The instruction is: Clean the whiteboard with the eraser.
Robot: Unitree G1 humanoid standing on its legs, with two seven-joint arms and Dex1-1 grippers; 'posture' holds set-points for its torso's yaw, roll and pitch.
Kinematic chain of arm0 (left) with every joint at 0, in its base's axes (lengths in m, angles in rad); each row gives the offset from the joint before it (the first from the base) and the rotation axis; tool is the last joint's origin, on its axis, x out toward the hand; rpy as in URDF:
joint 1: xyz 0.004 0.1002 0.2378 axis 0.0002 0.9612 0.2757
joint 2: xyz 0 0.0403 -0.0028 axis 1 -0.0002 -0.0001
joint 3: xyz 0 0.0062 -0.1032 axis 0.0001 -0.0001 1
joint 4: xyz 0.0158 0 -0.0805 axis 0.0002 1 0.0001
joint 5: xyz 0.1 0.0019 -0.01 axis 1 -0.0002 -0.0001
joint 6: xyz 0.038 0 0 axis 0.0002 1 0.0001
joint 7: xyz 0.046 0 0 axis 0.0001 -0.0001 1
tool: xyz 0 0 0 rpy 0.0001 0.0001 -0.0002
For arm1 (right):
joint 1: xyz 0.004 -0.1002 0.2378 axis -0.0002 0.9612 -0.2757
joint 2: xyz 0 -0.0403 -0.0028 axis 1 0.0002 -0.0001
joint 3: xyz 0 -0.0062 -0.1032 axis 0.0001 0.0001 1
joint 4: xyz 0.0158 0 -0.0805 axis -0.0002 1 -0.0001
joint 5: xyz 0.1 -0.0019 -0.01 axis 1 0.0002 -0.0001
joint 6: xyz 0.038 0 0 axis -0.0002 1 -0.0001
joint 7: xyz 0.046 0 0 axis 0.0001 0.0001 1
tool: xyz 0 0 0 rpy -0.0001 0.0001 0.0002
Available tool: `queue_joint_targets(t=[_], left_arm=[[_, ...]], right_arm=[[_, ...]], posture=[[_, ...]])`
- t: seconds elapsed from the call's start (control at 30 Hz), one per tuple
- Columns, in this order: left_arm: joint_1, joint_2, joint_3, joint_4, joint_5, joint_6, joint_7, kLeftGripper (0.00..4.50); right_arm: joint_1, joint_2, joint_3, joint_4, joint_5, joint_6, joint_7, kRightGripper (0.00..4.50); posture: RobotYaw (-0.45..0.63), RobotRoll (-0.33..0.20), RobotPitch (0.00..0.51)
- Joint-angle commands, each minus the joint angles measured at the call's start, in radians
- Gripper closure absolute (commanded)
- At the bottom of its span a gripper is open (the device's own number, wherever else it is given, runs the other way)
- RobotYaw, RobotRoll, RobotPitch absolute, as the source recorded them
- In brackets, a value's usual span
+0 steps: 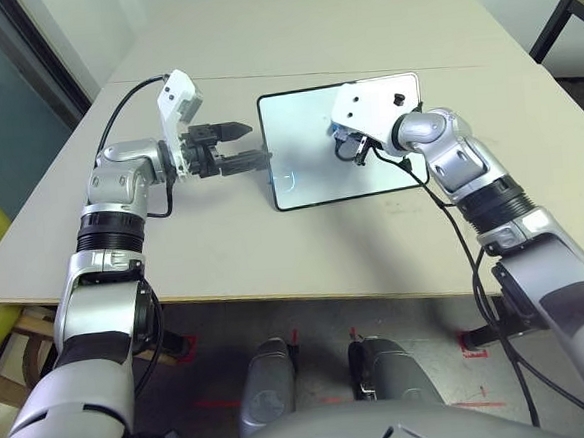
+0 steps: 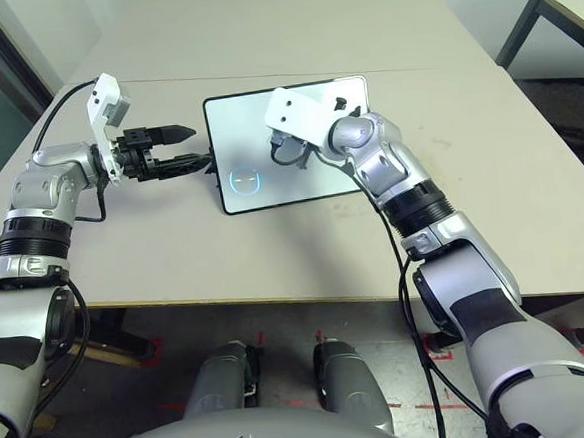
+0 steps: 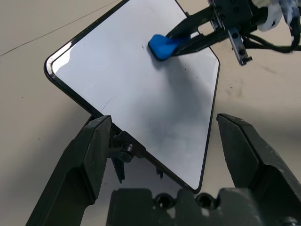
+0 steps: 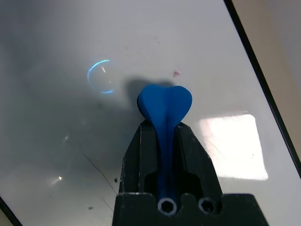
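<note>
Right gripper (image 4: 164, 129) pinches the eraser (image 4: 164, 106) tight on the whiteboard (image 3: 117, 80); left gripper (image 3: 162, 141) gapes wide around the board's near corner, gripping nothing; hard wiping could slide the unclamped board across the table (image 1: 224, 254).

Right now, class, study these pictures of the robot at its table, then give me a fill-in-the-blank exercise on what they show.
1. The right end effector is shut on the ____ eraser.
2. The eraser is pressed against the ____.
3. The left end effector, at the board's edge, has its fingers ____.
4. The board stands on a ____.

Missing words: blue; whiteboard; open; table
</note>
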Motion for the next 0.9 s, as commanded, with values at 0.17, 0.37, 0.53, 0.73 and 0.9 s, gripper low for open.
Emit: queue_joint_targets(t=[0.17,0.37,0.53,0.73,0.9], left_arm=[[0.002,0.002,0.006,0.002,-0.008,0.001,0.003,0.00],[0.001,0.003,0.005,0.005,-0.007,-0.002,0.002,0.00],[-0.001,0.000,0.004,0.005,-0.007,-0.002,0.001,0.00],[-0.005,-0.001,0.003,0.011,-0.006,-0.005,-0.001,0.00],[-0.012,-0.006,0.000,0.019,-0.004,-0.010,-0.002,0.00]], right_arm=[[0.008,0.016,0.025,-0.019,-0.008,0.007,0.016,4.25],[0.011,0.017,0.026,-0.026,-0.005,0.012,0.018,4.25],[0.013,-0.013,0.013,-0.010,-0.011,0.012,0.015,4.25],[0.024,-0.076,-0.001,-0.003,-0.014,0.005,0.013,4.25],[0.053,-0.145,-0.008,-0.014,-0.008,-0.004,0.028,4.25]], posture=[[0.16,0.000,0.065],[0.15,0.000,0.065],[0.15,0.000,0.064],[0.14,0.000,0.063],[0.14,0.000,0.059]])
